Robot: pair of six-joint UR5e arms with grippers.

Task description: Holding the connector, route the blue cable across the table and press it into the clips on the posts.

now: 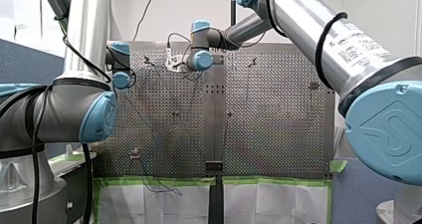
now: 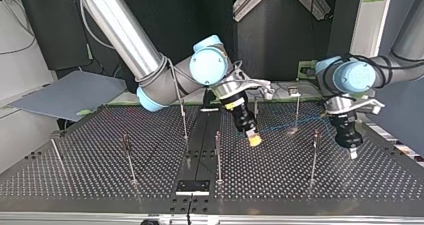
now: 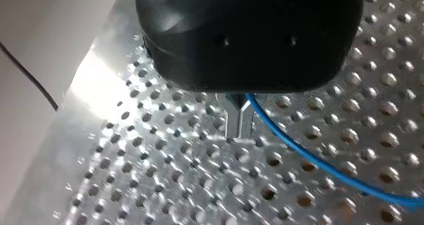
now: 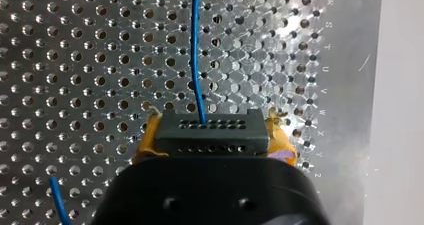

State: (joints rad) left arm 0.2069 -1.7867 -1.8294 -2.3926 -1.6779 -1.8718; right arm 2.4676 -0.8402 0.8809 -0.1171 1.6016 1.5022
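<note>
My right tool (image 4: 215, 135) clamps the connector (image 4: 209, 144) (blue cable (image 4: 196, 60) attached); left tool (image 3: 238, 124) closed.

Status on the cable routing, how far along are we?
Done: the connector is clamped in my right end effector. In hand: the blue cable runs from it to my left end effector, which looks shut on it. Left: all the clipping. The cable appears to hang free between the two, and none of the posts visibly holds it.
</note>
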